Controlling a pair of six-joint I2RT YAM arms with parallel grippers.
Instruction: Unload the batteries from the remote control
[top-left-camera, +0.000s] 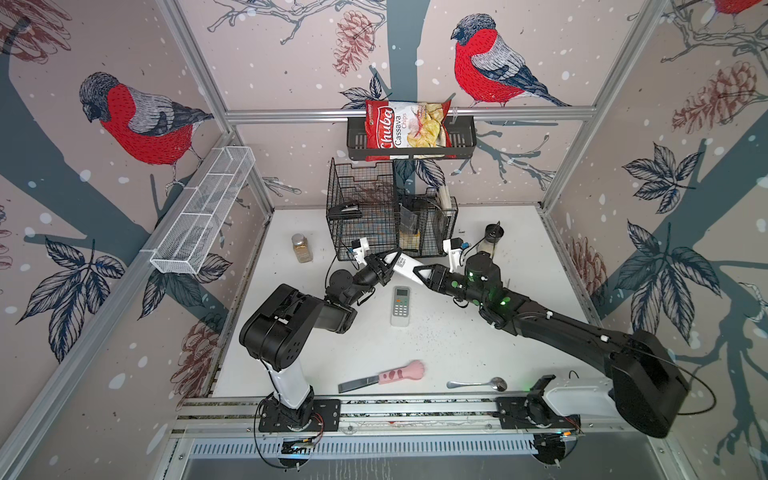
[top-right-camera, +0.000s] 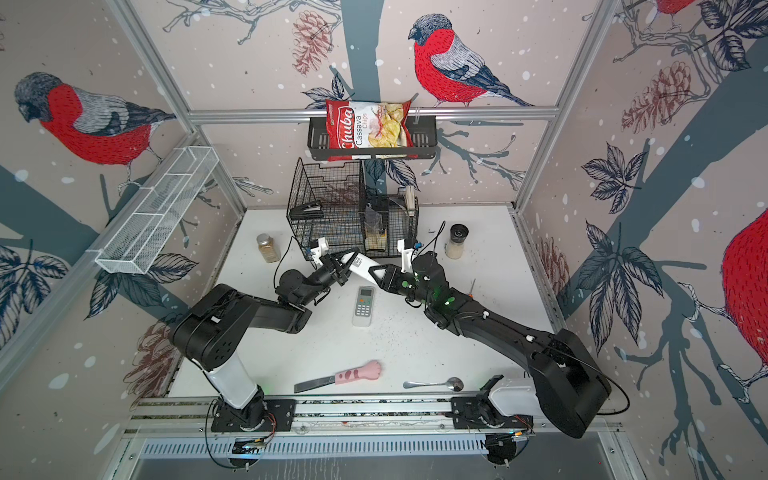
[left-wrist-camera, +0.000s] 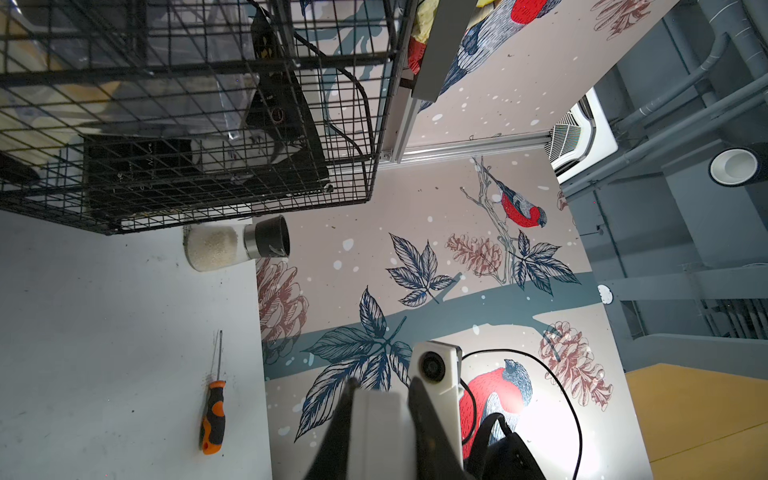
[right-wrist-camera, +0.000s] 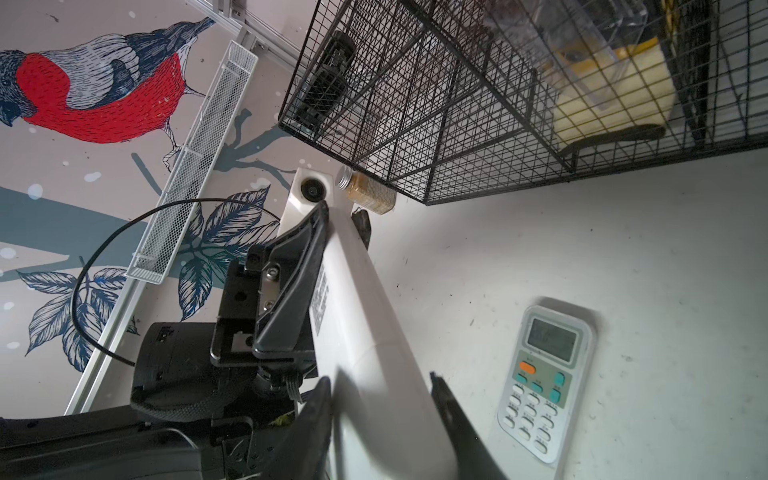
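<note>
Left pincer (top-left-camera: 392, 266) clamped tight on labelled end of white remote control (top-left-camera: 405, 266), which hangs in air above worktop (top-left-camera: 457, 340). Right pincer (top-left-camera: 417, 275) closed across opposite end, fingers (right-wrist-camera: 453, 419) against both long sides. Batteries not visible in any view. Second remote control (top-left-camera: 400, 305) flat on worktop just below, keypad up. Black wire basket (top-left-camera: 361, 208) behind both pincers. Orange-and-black screwdriver (left-wrist-camera: 214, 415) lying on worktop. Pink-handled knife (top-left-camera: 382, 376) and spoon (top-left-camera: 478, 383) near front rail.

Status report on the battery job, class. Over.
Left claw shut on lifted white remote. Right claw grips its other end. No batteries visible. Second remote on table.
</note>
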